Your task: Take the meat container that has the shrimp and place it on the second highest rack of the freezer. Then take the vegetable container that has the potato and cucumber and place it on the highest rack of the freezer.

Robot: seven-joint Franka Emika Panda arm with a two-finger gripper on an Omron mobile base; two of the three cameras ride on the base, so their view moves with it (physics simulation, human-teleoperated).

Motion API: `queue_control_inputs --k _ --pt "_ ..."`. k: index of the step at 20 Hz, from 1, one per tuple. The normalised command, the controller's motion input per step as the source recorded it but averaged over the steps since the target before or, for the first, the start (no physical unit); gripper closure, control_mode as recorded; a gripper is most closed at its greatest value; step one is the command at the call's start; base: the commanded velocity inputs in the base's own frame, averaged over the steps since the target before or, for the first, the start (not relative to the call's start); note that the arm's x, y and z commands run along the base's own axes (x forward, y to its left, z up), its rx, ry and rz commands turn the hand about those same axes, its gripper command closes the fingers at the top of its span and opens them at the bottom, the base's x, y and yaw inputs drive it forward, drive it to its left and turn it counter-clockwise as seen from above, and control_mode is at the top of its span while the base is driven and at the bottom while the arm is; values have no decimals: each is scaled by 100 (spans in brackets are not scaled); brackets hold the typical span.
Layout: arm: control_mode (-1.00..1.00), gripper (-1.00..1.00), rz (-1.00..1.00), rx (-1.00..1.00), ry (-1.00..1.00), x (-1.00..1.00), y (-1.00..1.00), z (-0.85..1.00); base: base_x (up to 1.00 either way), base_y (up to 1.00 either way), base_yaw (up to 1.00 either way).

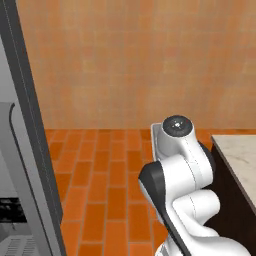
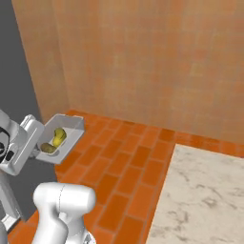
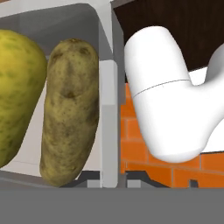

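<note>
We see the vegetable container (image 2: 62,136), a shallow pale-grey tray, held up in the air at the left of the right base view, above the orange brick floor (image 2: 124,167) and just in front of the dark-grey side of the freezer (image 2: 19,71). Inside it lie the cucumber (image 2: 59,137), yellow-green and slightly curved, and the potato (image 2: 48,148), a brownish lump by the tray's near wall, the one closest to the hand. In the hand view the two lie side by side and appear to touch, the potato (image 3: 70,109) right against the tray's wall (image 3: 107,109) and the cucumber (image 3: 17,96) beyond it toward the tray's middle.

The tool (image 2: 37,143) sits at that near wall of the tray, its fingers pressed together on the wall, so it is pinching the vegetable container by its edge. The tray looks tilted, its far end higher than the gripped end.

In the left base view we see the freezer (image 1: 22,125) along the left edge, a grey door edge with a dark panel low down. A pale marbled tabletop (image 2: 200,195) fills the lower right corner of the right base view, well apart from the tray. An orange tiled wall (image 2: 143,62) stands behind everything.
</note>
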Motion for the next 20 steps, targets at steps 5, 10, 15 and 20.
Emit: queue_control_inputs --k 5,10,15,20 --pt "100 100 0 0 0 0 0 0 100 -24 0" --pt "100 100 0 0 0 0 0 0 100 -35 0" --pt "100 100 0 0 0 0 0 0 100 -28 4" --pt "100 100 0 0 0 0 0 0 100 -29 26"
